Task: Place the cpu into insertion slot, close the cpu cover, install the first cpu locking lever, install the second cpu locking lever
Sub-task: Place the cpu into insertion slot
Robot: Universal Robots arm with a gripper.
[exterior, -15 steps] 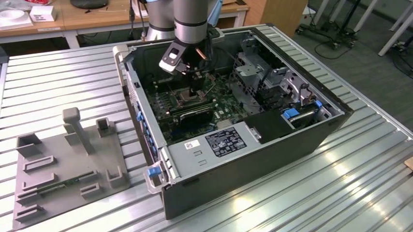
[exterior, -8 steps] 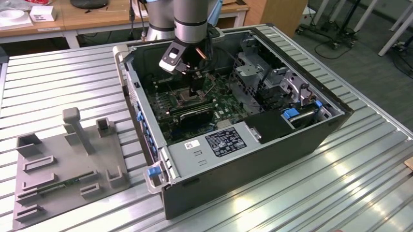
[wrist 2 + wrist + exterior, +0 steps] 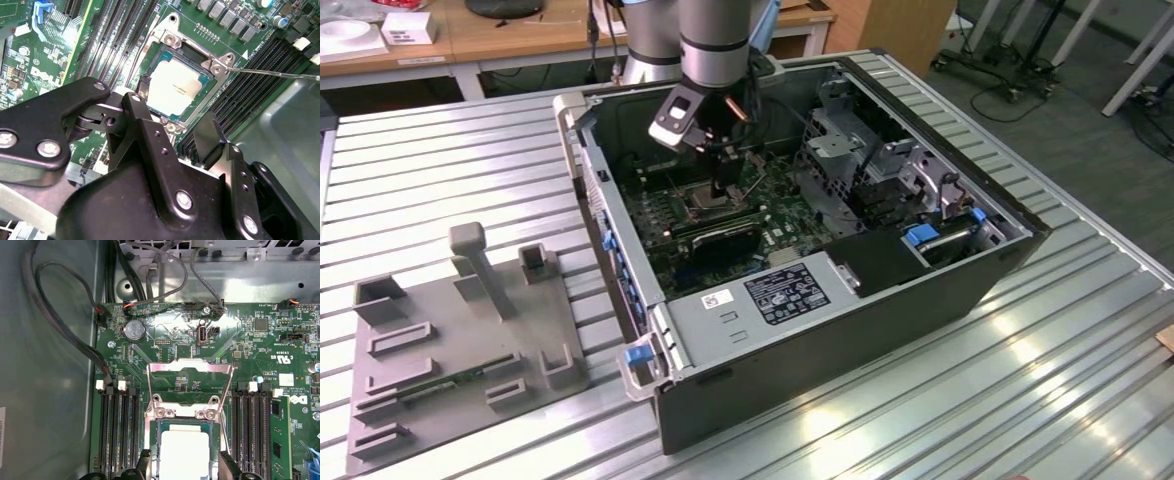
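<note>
- We count one small square cpu (image 3: 175, 85) with a tan-silver metal top, one square dark insertion slot (image 3: 186, 54) with a silvery rim, and one thin silvery cpu cover (image 3: 190, 368) with a square window.
- The cpu lies flat inside the insertion slot, while the cpu cover stands swung up from one edge of the insertion slot, leaving the chip bare.
- One black two-fingered gripper (image 3: 169, 110) hangs close over the insertion slot. Its fingers (image 3: 150, 140) are spread wider than the cpu and grip nothing, and the cpu lies beyond the gap between them.
- One thin metal lever rod (image 3: 275, 74) juts out from a corner of the insertion slot.
- Two banks of long black memory slots (image 3: 117, 430) flank the insertion slot on the green circuit board (image 3: 240, 340).
</note>
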